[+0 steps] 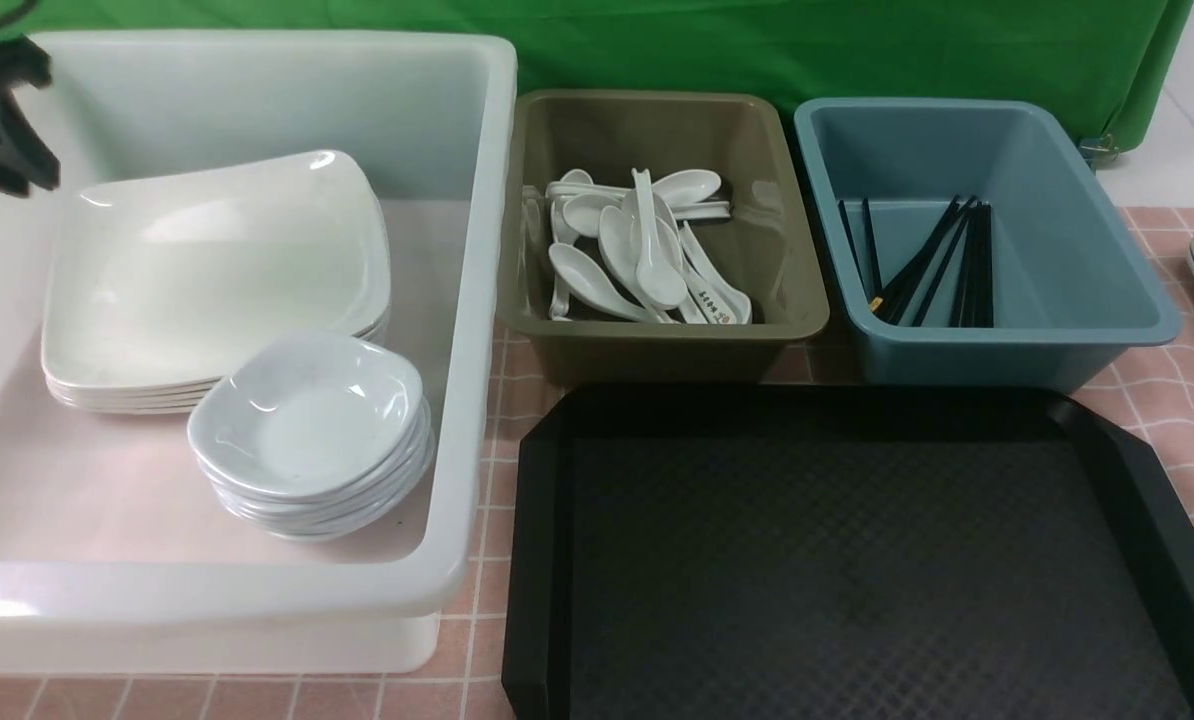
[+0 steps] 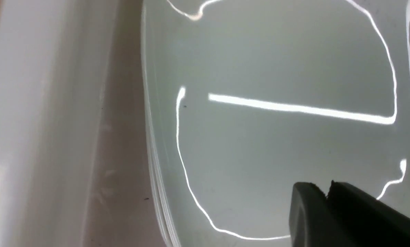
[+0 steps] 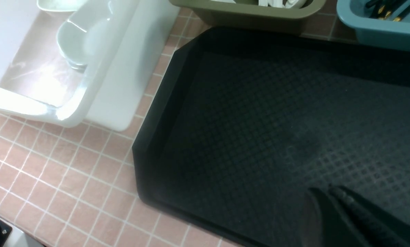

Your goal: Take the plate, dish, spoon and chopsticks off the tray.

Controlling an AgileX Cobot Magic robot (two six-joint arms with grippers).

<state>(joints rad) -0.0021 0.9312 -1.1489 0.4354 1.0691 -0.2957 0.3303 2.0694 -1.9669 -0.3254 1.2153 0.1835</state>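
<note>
tray bare, at near right of the tabletop; looks cleared. Sorted by type: plate tops a stack in the white tub, left side; dish stack beside it. Spoons in olive bin, chopsticks in blue bin, far edge. Left claw over plate, right claw over tray, both pressed together, holding nothing.

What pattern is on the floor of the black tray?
A fine diamond texture covers the tray, clearest in the right wrist view.

one tray, one tub, two bins, three crockery stacks.
</note>
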